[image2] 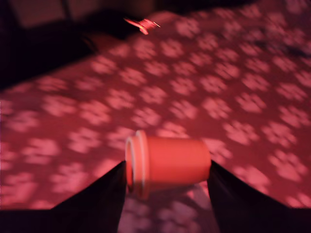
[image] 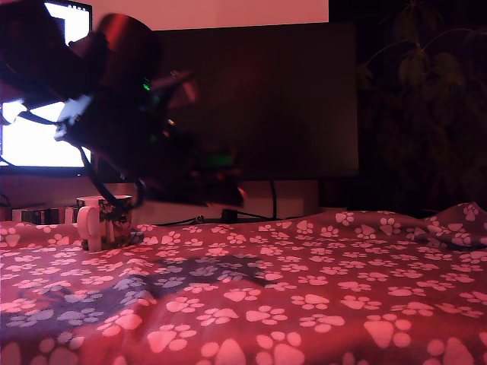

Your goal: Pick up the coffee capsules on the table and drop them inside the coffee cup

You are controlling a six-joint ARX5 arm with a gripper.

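The table (image: 319, 289), draped in reddish cloth with pale paw prints, fills the lower half of the frame. At the left edge of the exterior view stands the coffee cup (image: 103, 222), its thick white handle facing the camera. The dark, blurred arm (image: 114, 114) hangs above it in the upper left, before a bright screen (image: 38, 137) and a large dark monitor (image: 266, 99).

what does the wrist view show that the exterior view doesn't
Only the wrist view shows a coffee capsule, lying sideways between the pincer fingers; it is gripped and lifted. Only the exterior view shows the coffee cup near its left, the blurred arm above it, and a bright screen behind. Both show the paw-print cloth on the table.
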